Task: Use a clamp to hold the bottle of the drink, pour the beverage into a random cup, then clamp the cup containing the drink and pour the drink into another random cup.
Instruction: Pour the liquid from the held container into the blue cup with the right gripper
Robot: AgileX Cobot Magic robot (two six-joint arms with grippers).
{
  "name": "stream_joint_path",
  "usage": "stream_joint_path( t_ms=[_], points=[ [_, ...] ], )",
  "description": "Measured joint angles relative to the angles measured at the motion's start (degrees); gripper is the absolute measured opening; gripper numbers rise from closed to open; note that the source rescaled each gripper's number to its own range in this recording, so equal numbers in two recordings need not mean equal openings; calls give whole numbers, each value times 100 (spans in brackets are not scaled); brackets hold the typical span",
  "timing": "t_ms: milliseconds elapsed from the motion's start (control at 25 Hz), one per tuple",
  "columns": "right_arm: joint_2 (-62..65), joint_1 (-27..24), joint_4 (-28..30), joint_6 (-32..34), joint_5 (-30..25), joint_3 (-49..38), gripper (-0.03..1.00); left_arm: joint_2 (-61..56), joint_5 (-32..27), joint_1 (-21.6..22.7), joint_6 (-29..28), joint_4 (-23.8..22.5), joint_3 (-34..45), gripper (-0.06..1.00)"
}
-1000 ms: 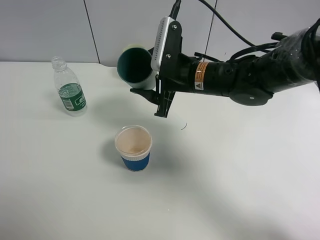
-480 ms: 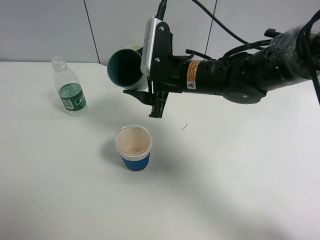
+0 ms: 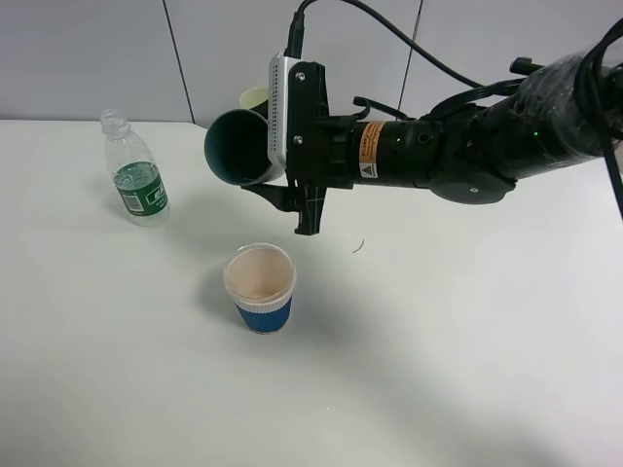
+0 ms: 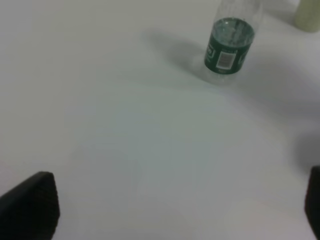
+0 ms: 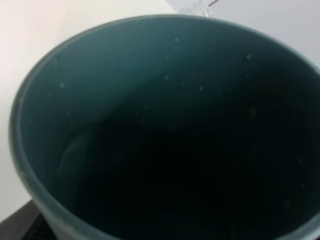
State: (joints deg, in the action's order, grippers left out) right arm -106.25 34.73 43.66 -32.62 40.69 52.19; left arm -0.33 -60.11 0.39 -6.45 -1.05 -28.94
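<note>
- White worktop (image 3: 467,341) ending at the back against a grey panelled wall (image 3: 88,58); front and side edges cut off by the exterior view.
- Broad bare stretches across the front and the right of the worktop; more open room between the bottle (image 3: 133,170) and the blue-banded cup (image 3: 259,289).
- Bottle upright near the back left, clear plastic with a green label band, well apart from both cups.
- Blue-banded cup upright near the middle, standing alone: white rim, cream-pink inside, ribbed blue lower band.
- Teal cup (image 3: 234,148) raised off the worktop and tipped onto its side, mouth turned toward the left side of the scene, behind the blue-banded cup and apart from it; smooth blue-green wall, darker teal inside.
- Right pincer (image 3: 282,180) clenched on the teal cup, its arm reaching in from the right and across the middle.
- Left pincer (image 4: 172,210) released, dark fingers spread to the two sides of its wrist view, bare worktop between them, the bottle farther ahead.
- Pale yellow-green tumbler (image 3: 255,97) mostly hidden behind the teal cup and the wrist camera housing, only its rim peeking out near the wall.
- Far finger of the right pincer hidden behind the teal cup.
- Right wrist view filled almost wholly by the teal cup's inside: small droplets on the wall, bottom too dark to tell whether liquid lies there.
- Left wrist view soft, label print unreadable.
</note>
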Motion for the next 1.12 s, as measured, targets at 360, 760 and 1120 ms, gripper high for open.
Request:
stream_joint_path(
  t_ms=[360,760,1120],
  points=[
    [0,38,-5,-644,0,0,0,0,0,0,0,0,0,100],
    [0,74,-5,-1381,0,0,0,0,0,0,0,0,0,100],
    [0,74,-1,-1497,142,0,0,0,0,0,0,0,0,100]
  ],
)
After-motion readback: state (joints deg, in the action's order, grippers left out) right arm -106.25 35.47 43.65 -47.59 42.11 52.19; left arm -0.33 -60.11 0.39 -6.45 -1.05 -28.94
